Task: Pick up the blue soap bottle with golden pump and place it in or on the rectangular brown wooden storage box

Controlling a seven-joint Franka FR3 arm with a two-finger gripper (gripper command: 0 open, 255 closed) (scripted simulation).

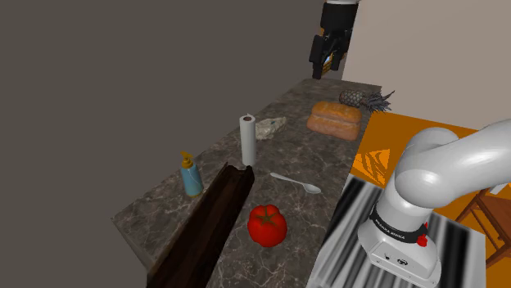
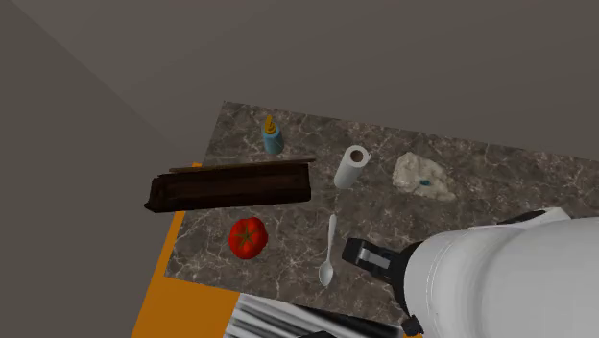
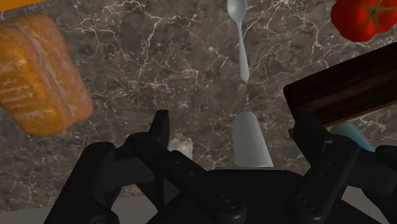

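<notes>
Gripper [image 1: 325, 67]: positioned high above the marble counter [image 1: 327, 159], fingers spread wide with nothing between them. The wrist view looks down past the fingers on a white paper roll [image 3: 251, 143] and a spoon [image 3: 240, 38]. Farther out lies the dark brown storage box [image 1: 209, 225]. The blue soap bottle [image 1: 192, 177] stands upright just beside the box, on the side away from the tomato [image 1: 267, 225], well apart from the gripper. Expected handling: rigid, light, smooth-walled, possibly slippery, easily tipped. Grasp the body below the golden pump, never the pump
</notes>
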